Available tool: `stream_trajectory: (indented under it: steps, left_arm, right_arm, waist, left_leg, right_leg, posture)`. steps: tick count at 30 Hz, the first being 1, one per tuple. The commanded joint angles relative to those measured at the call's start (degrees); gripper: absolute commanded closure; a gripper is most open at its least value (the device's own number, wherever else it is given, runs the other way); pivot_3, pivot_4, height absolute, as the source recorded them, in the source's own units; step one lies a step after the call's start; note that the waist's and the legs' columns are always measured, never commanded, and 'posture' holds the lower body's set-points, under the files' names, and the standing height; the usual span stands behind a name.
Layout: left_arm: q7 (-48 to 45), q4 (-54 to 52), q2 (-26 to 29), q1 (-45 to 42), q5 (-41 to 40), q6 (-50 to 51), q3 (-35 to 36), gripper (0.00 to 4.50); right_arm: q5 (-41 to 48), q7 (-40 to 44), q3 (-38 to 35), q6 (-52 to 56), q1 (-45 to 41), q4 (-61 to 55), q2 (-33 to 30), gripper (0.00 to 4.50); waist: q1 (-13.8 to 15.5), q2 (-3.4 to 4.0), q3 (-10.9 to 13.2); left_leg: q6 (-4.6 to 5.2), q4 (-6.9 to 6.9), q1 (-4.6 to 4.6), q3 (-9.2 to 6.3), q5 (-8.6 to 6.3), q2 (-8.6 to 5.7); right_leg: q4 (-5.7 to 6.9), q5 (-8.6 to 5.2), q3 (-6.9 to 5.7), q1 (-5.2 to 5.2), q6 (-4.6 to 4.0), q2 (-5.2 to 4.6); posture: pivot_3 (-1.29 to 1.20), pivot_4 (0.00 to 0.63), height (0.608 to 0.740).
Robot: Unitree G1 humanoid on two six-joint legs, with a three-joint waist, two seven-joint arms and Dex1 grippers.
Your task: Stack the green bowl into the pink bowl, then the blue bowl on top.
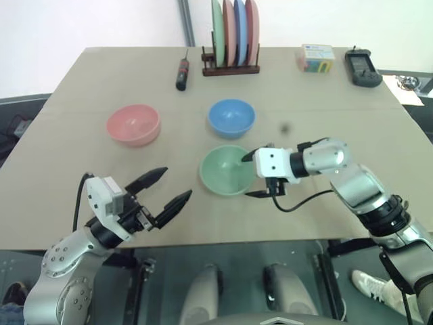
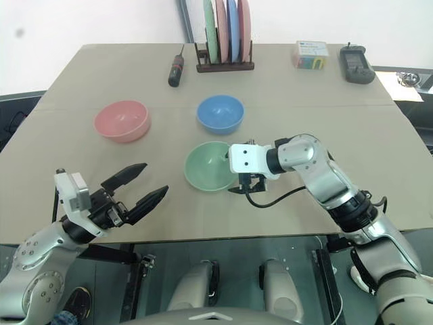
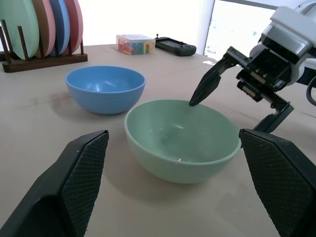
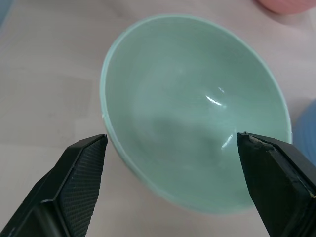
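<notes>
The right end effector straddles the green bowl's near-right rim with fingers spread, one inside and one outside, gripping nothing. The left end effector hangs open over the bench. The pink bowl and blue bowl sit behind. The box's printing is unreadable.

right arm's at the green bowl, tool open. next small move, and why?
Probably ease the right tool down so its open fingers straddle the near rim of the green bowl, then close. One finger already sits over the bowl's inside, the other outside the wall, and nothing is gripped yet. The pink bowl stands empty.
</notes>
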Motion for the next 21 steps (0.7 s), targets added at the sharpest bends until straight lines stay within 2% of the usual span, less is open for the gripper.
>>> stream_trajectory:
  steps: [1, 5, 8, 13, 14, 16, 17, 21]
  left_arm:
    - [0.0, -1.1, -0.1, -0.4, -0.6, -0.7, 0.5, 0.00]
    - [0.1, -1.3, -0.3, -0.2, -0.5, -0.7, 0.4, 0.00]
    - [0.2, -1.4, -0.4, -0.2, -0.5, -0.6, 0.3, 0.00]
    - [0.1, -1.4, -0.5, -0.3, -0.6, -0.4, 0.2, 0.00]
    - [0.0, -1.4, -0.5, -0.3, -0.6, -0.4, 0.2, 0.00]
    - [-0.1, -1.3, -0.4, -0.4, -0.7, -0.4, 0.2, 0.00]
    - [-0.1, -1.3, -0.4, -0.4, -0.7, -0.4, 0.2, 0.00]
    - [-0.2, -1.3, -0.3, -0.3, -0.7, -0.3, 0.2, 0.00]
  right_arm:
    - [-1.2, 0.8, 1.0, -2.6, -0.9, -0.8, 0.5, 0.09]
    - [-1.5, 0.0, 0.2, -3.7, -0.5, -0.3, 1.2, 0.09]
    - [-1.7, 0.4, -0.1, -3.6, -0.4, -0.2, 0.9, 0.83]
    - [-1.4, 0.7, -0.4, -3.5, -0.3, -0.2, 1.0, 2.88]
    - [-1.4, 0.7, -0.5, -3.4, -0.3, -0.2, 1.0, 3.54]
    - [-1.2, 1.1, -0.5, -3.1, -0.1, -0.5, 0.9, 4.28]
    - [-1.1, 1.3, -0.5, -3.0, 0.0, -0.6, 0.7, 4.45]
    - [-1.0, 1.8, -0.9, -2.9, 0.2, -0.4, -0.1, 4.45]
  waist:
    - [0.0, 0.00, 0.0]
    - [0.0, 0.00, 0.0]
    - [0.0, 0.00, 0.0]
    - [0.0, 0.00, 0.0]
    - [0.0, 0.00, 0.0]
    - [0.0, 0.00, 0.0]
    - [0.0, 0.00, 0.0]
    - [0.0, 0.00, 0.0]
  left_leg:
    - [0.00, 0.00, 0.00, 0.00, 0.00, 0.00]
    - [0.00, 0.00, 0.01, -0.01, 0.00, 0.00]
    - [0.00, 0.00, 0.01, -0.01, 0.00, 0.00]
    - [0.00, 0.00, 0.01, -0.01, 0.00, 0.00]
    - [0.00, 0.00, 0.01, -0.01, 0.00, 0.00]
    - [0.00, 0.00, 0.01, -0.01, 0.00, 0.00]
    - [0.00, 0.00, 0.01, -0.01, 0.00, 0.00]
    - [0.00, 0.00, 0.01, -0.01, 0.00, 0.00]
  right_leg:
    - [0.00, 0.00, 0.01, 0.00, 0.00, 0.00]
    - [0.01, 0.00, 0.00, 0.00, 0.00, 0.00]
    - [0.02, 0.00, 0.00, 0.00, 0.00, 0.00]
    - [0.01, 0.00, 0.00, 0.00, 0.00, 0.00]
    - [0.01, 0.00, 0.00, 0.00, 0.00, 0.00]
    - [0.02, 0.00, 0.00, 0.00, 0.00, 0.00]
    - [0.01, 0.00, 0.00, 0.00, 0.00, 0.00]
    - [0.01, 0.00, 0.00, 0.00, 0.00, 0.00]
  posture:
    - [0.00, 0.150, 0.740]
    - [0.00, 0.150, 0.740]
    - [0.00, 0.150, 0.740]
    - [0.00, 0.150, 0.740]
    - [0.00, 0.150, 0.740]
    - [0.00, 0.150, 0.740]
    - [0.00, 0.150, 0.740]
    - [0.00, 0.150, 0.740]
